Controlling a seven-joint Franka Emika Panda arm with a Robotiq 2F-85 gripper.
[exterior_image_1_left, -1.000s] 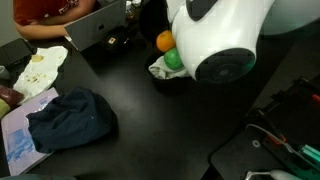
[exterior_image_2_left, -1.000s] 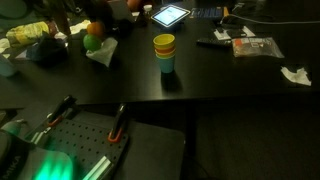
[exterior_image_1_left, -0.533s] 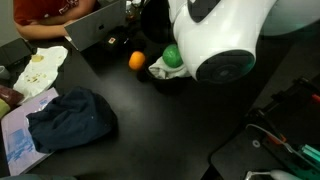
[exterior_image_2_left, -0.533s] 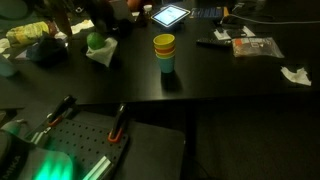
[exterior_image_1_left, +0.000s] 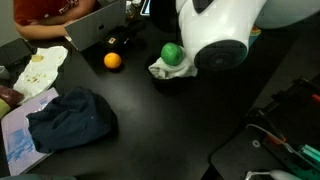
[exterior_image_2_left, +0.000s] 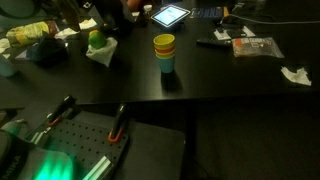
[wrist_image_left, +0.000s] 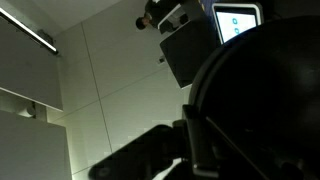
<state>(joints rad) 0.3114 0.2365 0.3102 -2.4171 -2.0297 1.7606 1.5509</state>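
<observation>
An orange ball (exterior_image_1_left: 112, 60) lies alone on the black table. A green ball (exterior_image_1_left: 172, 52) rests on a crumpled white wrapper (exterior_image_1_left: 165, 70) right beside the big white arm housing (exterior_image_1_left: 220, 40); the green ball also shows in an exterior view (exterior_image_2_left: 97, 40). The gripper can't be made out in either exterior view. In the wrist view the gripper (wrist_image_left: 190, 140) is only a dark silhouette against a pale wall and ceiling, and its fingers are nearly shut, most likely holding something.
A blue cloth (exterior_image_1_left: 70, 118) lies at the front left, with papers (exterior_image_1_left: 40, 68) and a laptop (exterior_image_1_left: 95, 25) near a seated person (exterior_image_1_left: 40, 12). Stacked cups (exterior_image_2_left: 164, 50), a tablet (exterior_image_2_left: 170, 15), a packet (exterior_image_2_left: 250, 46) and crumpled paper (exterior_image_2_left: 295, 74) sit on the table.
The orange ball has rolled away from the green ball, leftward across the table. The white arm housing has shifted slightly up and to the right.
</observation>
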